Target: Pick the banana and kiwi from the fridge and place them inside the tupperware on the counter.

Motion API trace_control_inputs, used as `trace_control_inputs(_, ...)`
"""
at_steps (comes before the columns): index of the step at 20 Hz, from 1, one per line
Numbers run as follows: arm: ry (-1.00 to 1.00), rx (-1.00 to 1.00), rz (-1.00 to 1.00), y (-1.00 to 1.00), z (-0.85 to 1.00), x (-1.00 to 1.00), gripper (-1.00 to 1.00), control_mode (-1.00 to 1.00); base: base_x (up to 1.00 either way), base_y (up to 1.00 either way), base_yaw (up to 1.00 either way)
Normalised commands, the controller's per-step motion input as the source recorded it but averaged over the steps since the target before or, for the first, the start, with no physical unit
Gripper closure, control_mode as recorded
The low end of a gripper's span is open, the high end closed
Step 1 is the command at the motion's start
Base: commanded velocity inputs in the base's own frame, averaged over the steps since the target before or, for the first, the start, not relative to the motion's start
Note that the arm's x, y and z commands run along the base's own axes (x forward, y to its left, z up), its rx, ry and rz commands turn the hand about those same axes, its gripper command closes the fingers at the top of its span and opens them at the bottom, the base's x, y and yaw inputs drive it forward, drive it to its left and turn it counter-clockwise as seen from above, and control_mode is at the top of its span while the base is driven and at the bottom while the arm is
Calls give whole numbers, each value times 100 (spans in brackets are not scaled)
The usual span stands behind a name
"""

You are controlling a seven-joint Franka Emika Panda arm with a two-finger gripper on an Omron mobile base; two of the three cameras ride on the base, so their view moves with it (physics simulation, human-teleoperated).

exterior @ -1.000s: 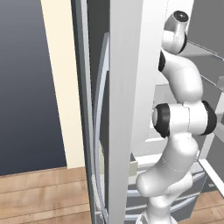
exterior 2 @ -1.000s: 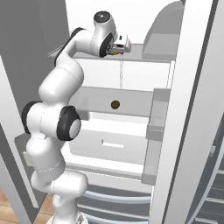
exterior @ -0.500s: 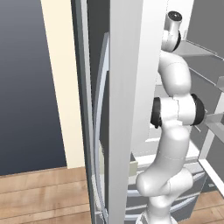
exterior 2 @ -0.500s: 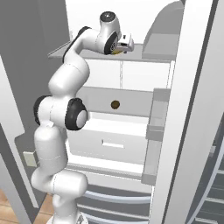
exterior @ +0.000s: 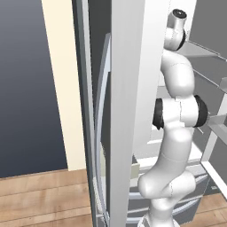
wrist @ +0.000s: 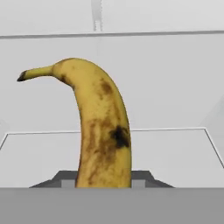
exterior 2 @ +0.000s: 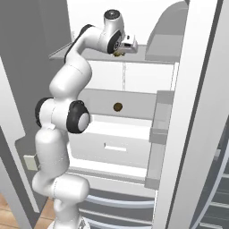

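Hand view: banana [wrist: 103,131] fills frame centre, pincer clamped on its lower end, ready for lift-out. Right base view: gripper [exterior 2: 120,52] at fridge [exterior 2: 134,129] top shelf, upper centre; kiwi [exterior 2: 117,107] mid-frame, waiting its turn.

The gripper [exterior 2: 120,50] was high inside the fridge [exterior 2: 134,129], at the upper shelf [exterior 2: 147,57], closed on the banana [wrist: 99,131]. Ahead of the hand the white back wall stood close, so little room remained forward. Below the hand the shelf surface was bare around the banana. To the right of the hand, a grey curved piece [exterior 2: 166,33] sat on the inside of the open right door and narrowed the passage. Under the shelf, the kiwi [exterior 2: 117,107] lay on a lower ledge with open space around it. Behind the arm, the open door [exterior: 126,111] limited the way out.
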Motion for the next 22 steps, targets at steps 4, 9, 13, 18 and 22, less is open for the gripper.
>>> trace_control_inputs(4,-4,0,0,0,-75,-92,100,-100,0,0,0)
trace_control_inputs(9,-8,0,0,0,-20,-97,100,-100,0,0,0)
trace_control_inputs(13,-10,0,0,0,-6,-100,100,-100,0,0,0)
trace_control_inputs(18,-4,0,0,0,-7,-92,100,-100,0,0,0)
trace_control_inputs(22,-8,-1,0,0,0,-94,100,-100,0,0,0)
